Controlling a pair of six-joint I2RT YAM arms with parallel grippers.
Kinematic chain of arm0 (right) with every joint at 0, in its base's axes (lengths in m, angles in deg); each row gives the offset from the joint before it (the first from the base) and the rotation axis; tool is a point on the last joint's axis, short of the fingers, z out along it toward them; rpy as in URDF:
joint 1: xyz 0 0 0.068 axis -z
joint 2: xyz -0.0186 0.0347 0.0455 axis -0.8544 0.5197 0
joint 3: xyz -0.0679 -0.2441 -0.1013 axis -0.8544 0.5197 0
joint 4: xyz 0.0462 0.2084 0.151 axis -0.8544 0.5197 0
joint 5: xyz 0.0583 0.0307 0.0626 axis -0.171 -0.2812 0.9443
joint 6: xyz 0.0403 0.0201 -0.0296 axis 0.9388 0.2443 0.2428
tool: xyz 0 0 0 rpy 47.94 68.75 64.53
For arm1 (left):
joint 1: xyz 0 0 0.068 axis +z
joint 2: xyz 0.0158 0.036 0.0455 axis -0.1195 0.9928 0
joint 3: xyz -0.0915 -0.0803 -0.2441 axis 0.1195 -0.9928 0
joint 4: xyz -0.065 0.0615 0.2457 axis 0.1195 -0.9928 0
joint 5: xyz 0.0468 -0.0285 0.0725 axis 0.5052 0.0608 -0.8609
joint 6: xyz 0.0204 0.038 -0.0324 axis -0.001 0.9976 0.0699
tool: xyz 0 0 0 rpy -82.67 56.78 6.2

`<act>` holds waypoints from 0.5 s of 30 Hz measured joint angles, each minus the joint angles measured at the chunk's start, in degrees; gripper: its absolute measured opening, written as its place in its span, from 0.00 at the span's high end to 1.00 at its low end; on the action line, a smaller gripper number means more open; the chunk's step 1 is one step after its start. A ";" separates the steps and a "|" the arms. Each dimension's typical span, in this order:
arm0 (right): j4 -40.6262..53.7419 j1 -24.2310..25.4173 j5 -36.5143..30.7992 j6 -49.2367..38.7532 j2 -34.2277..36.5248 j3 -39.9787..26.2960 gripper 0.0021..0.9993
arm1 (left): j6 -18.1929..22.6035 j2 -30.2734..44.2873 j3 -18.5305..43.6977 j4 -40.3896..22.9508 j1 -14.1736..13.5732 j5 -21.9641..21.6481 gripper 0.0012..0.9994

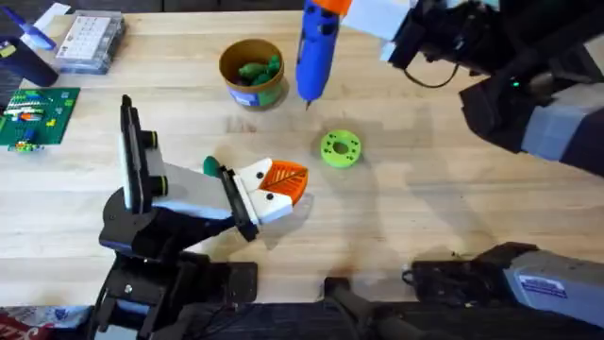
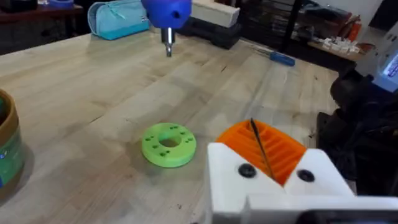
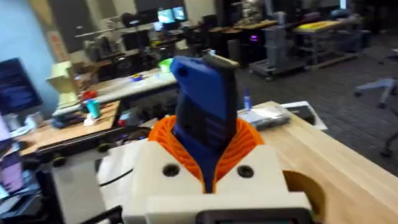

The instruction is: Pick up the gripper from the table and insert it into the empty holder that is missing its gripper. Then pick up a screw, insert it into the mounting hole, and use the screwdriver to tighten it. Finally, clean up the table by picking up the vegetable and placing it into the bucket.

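My right gripper [image 1: 344, 11] [image 3: 205, 127] is shut on the blue screwdriver [image 1: 315, 49] [image 3: 205, 109] and holds it upright above the table's far middle. The screwdriver's metal tip [image 1: 307, 102] [image 2: 168, 45] points down, clear of the wood. Just left of it stands the tan bucket [image 1: 251, 72] [image 2: 7, 149] with a green vegetable [image 1: 260, 68] inside. My left gripper [image 1: 300, 179] [image 2: 255, 127] lies low over the table's middle, shut, its orange ribbed pads pressed together with nothing seen between them. The loose gripper, the holder and the screw are out of view.
A lime-green disc [image 1: 341, 148] [image 2: 169, 144] with holes lies just right of the left gripper and the screwdriver's tip. A small dark green thing [image 1: 209, 167] sits beside the left arm's wrist. At the far left are a clear parts box [image 1: 90, 42] and a green circuit board [image 1: 36, 115].
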 joint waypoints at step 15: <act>23.41 14.46 -4.13 -7.70 0.00 -0.29 0.96 | 0.00 0.00 0.00 0.00 0.00 -0.06 0.98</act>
